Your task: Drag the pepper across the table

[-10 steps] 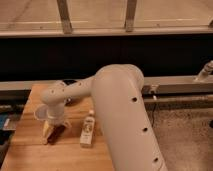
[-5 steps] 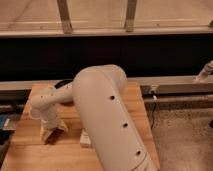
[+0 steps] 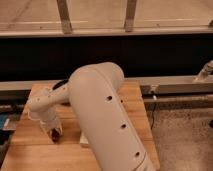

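Where the claw (image 3: 52, 130) hangs over the table (image 3: 35, 156), grip unclear, pepper (image 3: 55, 135) shows dark red

Behind the tabletop (image 3: 135, 97) a grey ledge (image 3: 175, 84) is seen, backed by a wide dark panel (image 3: 100, 52). Above the tabletop, pale glazing (image 3: 95, 12) is divided by two metal posts (image 3: 64, 15). Speckled grey floor (image 3: 185, 135) is laid right of the tabletop. The gripper (image 3: 53, 131) is held low over the tabletop's left part.

Office-like space, glass wall (image 3: 95, 15), rail (image 3: 175, 85) (speckled floor (image 3: 185, 130)), gripper (image 3: 53, 131) low over table (image 3: 30, 155)
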Tool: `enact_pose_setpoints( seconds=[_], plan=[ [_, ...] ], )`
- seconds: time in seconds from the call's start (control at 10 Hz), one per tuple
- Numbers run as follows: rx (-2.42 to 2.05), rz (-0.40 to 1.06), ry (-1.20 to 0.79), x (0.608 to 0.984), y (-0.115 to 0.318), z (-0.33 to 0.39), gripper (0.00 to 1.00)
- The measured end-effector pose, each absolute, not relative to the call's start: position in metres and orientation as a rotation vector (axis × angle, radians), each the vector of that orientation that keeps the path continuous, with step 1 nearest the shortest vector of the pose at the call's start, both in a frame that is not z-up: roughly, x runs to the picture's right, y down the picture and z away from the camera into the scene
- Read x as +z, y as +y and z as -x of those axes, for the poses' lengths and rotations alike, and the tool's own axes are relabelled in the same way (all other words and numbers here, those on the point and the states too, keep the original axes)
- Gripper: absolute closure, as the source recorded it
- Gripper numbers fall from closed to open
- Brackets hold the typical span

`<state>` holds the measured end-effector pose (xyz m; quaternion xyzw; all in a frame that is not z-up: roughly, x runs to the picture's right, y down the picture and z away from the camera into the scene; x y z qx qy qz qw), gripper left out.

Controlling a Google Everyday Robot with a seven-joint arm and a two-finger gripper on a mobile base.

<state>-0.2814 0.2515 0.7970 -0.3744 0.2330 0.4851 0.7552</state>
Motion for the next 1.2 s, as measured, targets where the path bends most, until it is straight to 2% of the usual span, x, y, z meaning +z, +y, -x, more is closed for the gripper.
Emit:
enact_pose_setpoints(
  seconds=[0.1,0.2,0.6,1.2],
  plan=[
    [1.075,0.807,0.504,0.798,0.245,0.274,0.98],
    [1.089,0.799,0.497,0.798,0.238,0.268,1.0],
    [1.136,0.765,0.454,0.811,0.193,0.243,1.0],
    [1.315,0.735,0.415,0.866,0.093,0.167,1.0]
  ],
)
